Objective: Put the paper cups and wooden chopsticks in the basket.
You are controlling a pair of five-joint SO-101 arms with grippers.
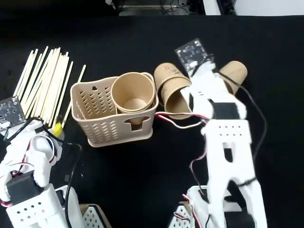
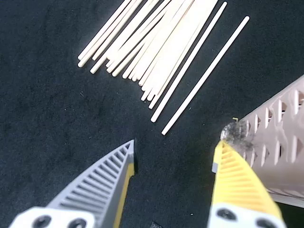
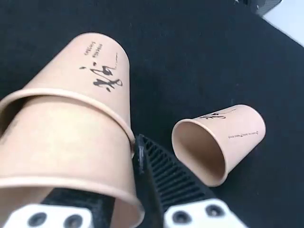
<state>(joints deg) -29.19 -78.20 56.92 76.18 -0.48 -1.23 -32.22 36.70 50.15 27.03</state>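
The beige slotted basket (image 1: pixel 102 118) stands left of centre with one paper cup (image 1: pixel 133 92) upright inside. Two nested paper cups (image 3: pixel 61 137) (image 1: pixel 171 85) lie on their side just right of the basket. My right gripper (image 3: pixel 137 148) is shut on their wall: one black finger (image 3: pixel 161 175) presses the outside, and the other is hidden by the cup's mouth. A single cup (image 3: pixel 218 140) lies further right (image 1: pixel 233 72). Wooden chopsticks (image 2: pixel 156 42) lie in a loose bundle at far left (image 1: pixel 45 85). My left gripper (image 2: pixel 175 147) hangs open above the cloth near their ends, beside the basket wall (image 2: pixel 280 137).
Black cloth covers the table. The right arm's white body (image 1: pixel 228 152) stretches from the front edge to the cups. Cables (image 1: pixel 175 122) trail between it and the basket. One stray chopstick (image 1: pixel 76 88) lies close to the basket's left side.
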